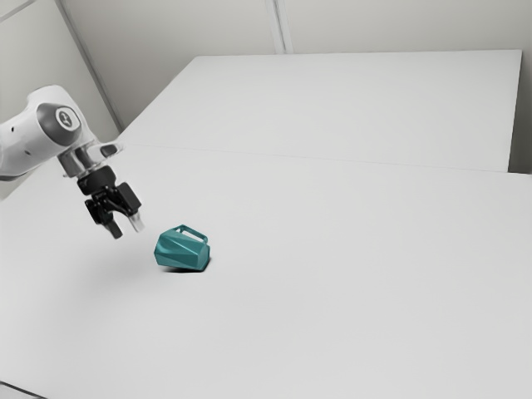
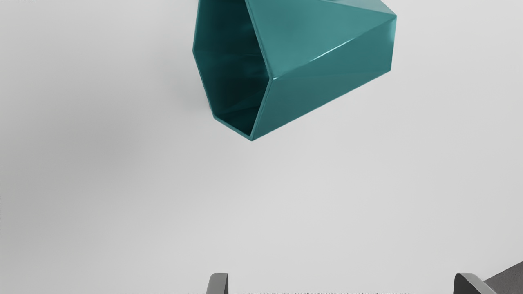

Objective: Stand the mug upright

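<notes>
Hand condition: the black two-finger hand (image 1: 127, 228) is spread. In the wrist view, the grey fingers (image 2: 218, 284) stand wide apart at the edge, with bare white surface visible between them. Nothing is pinched, and neither finger touches an object. In the exterior view, one fingertip is dark and the other pale; both point downward with a slight slant and are raised above the tabletop (image 1: 349, 299).

Position of hand: it is at the end of the white arm (image 1: 37, 137), which enters from the exterior view's left. The hand is near the mug but apart from it, toward the exterior view's left.

Task item: the teal, faceted mug (image 1: 181, 251) with an angular loop handle (image 1: 193, 230) lies on its side on the white tabletop. It is not upright. The handle is on the upper side of the body in the exterior view, and the base end faces the exterior view's right. The wrist view shows the open mouth (image 2: 233, 61), with a many-sided rim and a dark teal interior. The visible facets are smooth and glossy. A dark shadow (image 1: 179, 270) lies along the mug's underside.
</notes>
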You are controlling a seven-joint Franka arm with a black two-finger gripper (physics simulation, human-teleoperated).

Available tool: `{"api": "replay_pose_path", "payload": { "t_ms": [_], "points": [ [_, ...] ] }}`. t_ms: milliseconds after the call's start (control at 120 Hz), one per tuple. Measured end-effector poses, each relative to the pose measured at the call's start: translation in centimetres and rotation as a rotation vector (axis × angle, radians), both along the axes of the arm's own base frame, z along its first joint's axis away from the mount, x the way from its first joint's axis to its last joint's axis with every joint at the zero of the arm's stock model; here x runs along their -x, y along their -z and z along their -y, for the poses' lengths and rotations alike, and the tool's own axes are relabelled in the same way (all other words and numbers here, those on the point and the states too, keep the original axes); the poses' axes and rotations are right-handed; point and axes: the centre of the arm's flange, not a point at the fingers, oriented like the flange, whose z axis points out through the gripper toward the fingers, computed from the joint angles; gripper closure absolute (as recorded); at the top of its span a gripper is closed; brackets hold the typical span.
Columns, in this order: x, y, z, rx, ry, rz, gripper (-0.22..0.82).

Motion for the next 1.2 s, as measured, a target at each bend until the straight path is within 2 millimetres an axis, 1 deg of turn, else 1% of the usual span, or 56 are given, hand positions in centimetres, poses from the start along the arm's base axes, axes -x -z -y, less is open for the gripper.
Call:
{"api": "replay_pose_path", "payload": {
  "t_ms": [267,467,733,892,1200],
  "points": [
    [0.2,1.0,-0.8,-0.002,0.066,0.024,0.0],
    [-0.5,2.7,-1.4,0.011,0.082,0.055,0.0],
    [-1.7,4.5,-0.7,0.111,0.04,0.131,0.0],
    [-1.6,5.9,-0.4,0.165,0.015,0.146,0.0],
    [-2.0,7.6,-0.2,0.226,-0.015,0.184,0.0]
  ]
}}
